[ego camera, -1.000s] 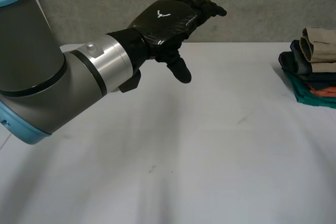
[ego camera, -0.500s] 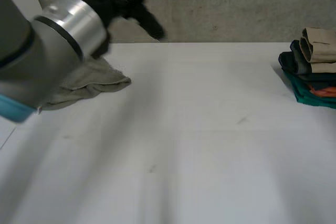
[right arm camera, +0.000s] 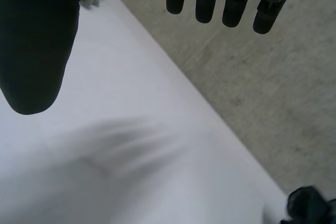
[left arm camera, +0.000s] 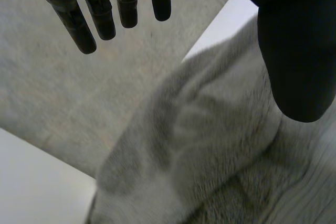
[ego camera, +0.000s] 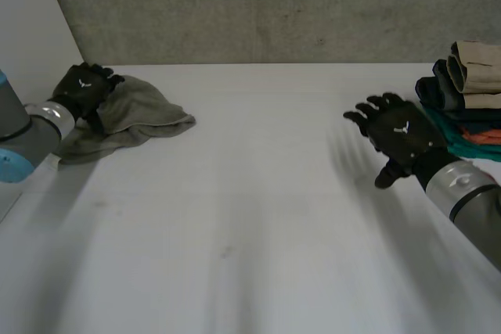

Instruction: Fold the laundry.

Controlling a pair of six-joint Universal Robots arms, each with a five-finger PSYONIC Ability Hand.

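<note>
Black left hand [ego camera: 84,87] and right hand [ego camera: 401,135] — white mark on each back — silver wrist rings [ego camera: 452,181], grey arms [ego camera: 484,215].

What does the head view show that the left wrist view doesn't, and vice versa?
Head view: the black right hand, open, and the stack of folded clothes beside it. Left wrist view: the black left hand's fingers straight and apart from the thumb, not gripping the crumpled grey-green fleecy cloth. Both: that cloth, the left hand, the white table.
</note>
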